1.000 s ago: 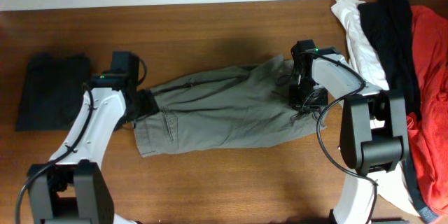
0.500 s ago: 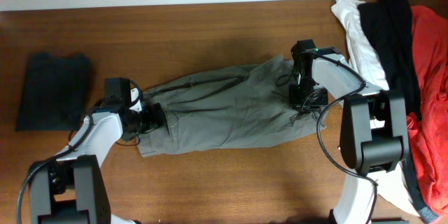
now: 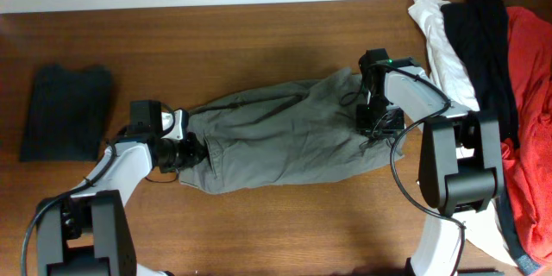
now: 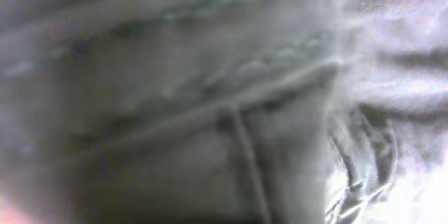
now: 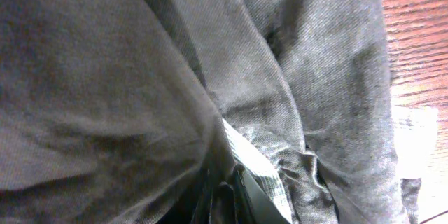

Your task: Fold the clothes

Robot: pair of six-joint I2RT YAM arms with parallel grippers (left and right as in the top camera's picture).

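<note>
The clothes [image 3: 285, 134], grey-khaki trousers, lie stretched left to right across the middle of the table. My left gripper [image 3: 191, 149] is at their left end, shut on the bunched edge. The left wrist view is filled with blurred cloth [image 4: 175, 112] and stitched seams, and its fingers are hidden. My right gripper [image 3: 377, 123] is at the right end, shut on the clothes. In the right wrist view the grey fabric [image 5: 140, 77] gathers into my right gripper [image 5: 227, 196], with a strip of lighter lining [image 5: 255, 164] pinched beside it.
A dark charcoal folded garment [image 3: 65, 112] lies at the far left. White [image 3: 444, 39], black [image 3: 487, 43] and red [image 3: 530, 95] garments are heaped along the right edge. Bare wooden table [image 3: 259, 26] shows behind and in front of the trousers.
My left gripper has swung down and right onto the trousers' left end and closed there. That end has bunched toward the right. The right arm has not moved.
</note>
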